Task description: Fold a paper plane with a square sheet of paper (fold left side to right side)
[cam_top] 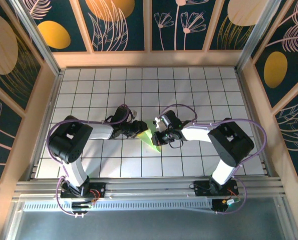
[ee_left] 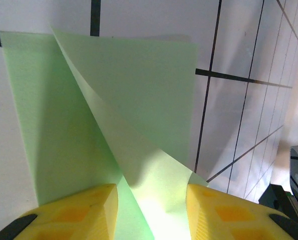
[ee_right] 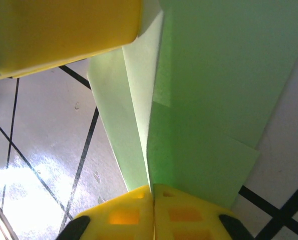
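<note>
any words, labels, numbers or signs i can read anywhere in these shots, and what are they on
No text can be read anywhere.
green paper: blank, no print.
right gripper's fingers: plain yellow, no markings.
wall panels: painted leaves and circles, no words.
small parts at the arm bases: too small to read any label.
</note>
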Action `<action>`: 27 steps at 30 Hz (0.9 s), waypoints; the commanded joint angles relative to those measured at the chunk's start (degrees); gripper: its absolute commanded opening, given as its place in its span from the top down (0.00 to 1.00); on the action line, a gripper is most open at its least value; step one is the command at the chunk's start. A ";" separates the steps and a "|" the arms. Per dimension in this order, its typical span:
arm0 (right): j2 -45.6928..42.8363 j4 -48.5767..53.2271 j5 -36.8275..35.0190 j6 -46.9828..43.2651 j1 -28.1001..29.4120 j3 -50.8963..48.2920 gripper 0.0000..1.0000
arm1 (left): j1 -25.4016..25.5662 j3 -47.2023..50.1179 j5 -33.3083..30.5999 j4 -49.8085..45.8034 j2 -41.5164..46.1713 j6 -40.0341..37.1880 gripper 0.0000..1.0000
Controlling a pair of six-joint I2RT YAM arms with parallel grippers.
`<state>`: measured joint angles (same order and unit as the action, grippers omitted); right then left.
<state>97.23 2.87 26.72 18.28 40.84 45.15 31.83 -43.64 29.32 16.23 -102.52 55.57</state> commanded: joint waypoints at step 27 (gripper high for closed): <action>-0.07 -15.51 14.69 10.10 -7.97 -1.99 0.58 | 0.16 0.00 -3.31 -5.24 -1.67 -1.82 0.59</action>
<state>95.33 -9.17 39.11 26.52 32.86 42.59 31.94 -43.97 29.10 15.40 -102.54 54.63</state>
